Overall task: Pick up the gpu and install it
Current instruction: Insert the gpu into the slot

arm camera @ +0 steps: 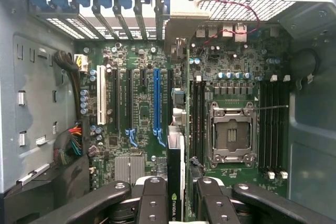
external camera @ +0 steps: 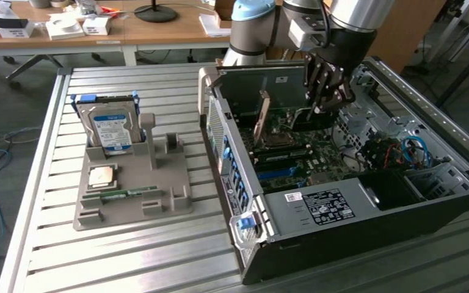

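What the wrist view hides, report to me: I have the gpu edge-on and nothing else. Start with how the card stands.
Observer: In the exterior view the gpu stands upright inside the open case, its dark face broadside to the camera.
Operator: Say where it is gripped.
Observer: The fingers hold it near its end toward the exterior view's right.
Operator: Now tell me what lies outside the case.
Observer: A grey tray sits on the exterior view's left of the case, with a hard drive standing upright in it.
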Controlling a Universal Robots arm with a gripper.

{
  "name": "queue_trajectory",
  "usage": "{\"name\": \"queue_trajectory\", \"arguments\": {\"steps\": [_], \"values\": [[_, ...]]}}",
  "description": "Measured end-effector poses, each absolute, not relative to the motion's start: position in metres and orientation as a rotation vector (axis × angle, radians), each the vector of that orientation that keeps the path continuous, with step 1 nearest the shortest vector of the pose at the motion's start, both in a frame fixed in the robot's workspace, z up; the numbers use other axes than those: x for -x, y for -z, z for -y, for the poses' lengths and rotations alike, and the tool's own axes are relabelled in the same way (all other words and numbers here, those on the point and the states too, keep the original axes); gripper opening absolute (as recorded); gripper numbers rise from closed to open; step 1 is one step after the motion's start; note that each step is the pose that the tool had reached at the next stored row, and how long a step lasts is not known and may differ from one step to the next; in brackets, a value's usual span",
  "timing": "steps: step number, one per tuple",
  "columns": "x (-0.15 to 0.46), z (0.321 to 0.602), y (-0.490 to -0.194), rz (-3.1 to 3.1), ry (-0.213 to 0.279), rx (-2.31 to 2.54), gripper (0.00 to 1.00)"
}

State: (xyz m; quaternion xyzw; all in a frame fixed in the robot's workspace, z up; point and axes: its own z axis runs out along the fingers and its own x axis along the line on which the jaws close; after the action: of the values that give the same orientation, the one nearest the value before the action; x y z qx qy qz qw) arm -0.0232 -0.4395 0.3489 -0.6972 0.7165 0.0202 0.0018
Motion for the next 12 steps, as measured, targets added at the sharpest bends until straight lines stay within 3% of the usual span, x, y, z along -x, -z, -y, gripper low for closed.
{"name": "queue_trajectory", "arguments": {"steps": [12], "values": [[0.0232, 0.4395, -0.3451, -2.248, -0.064, 2.188, 0.26]]}}
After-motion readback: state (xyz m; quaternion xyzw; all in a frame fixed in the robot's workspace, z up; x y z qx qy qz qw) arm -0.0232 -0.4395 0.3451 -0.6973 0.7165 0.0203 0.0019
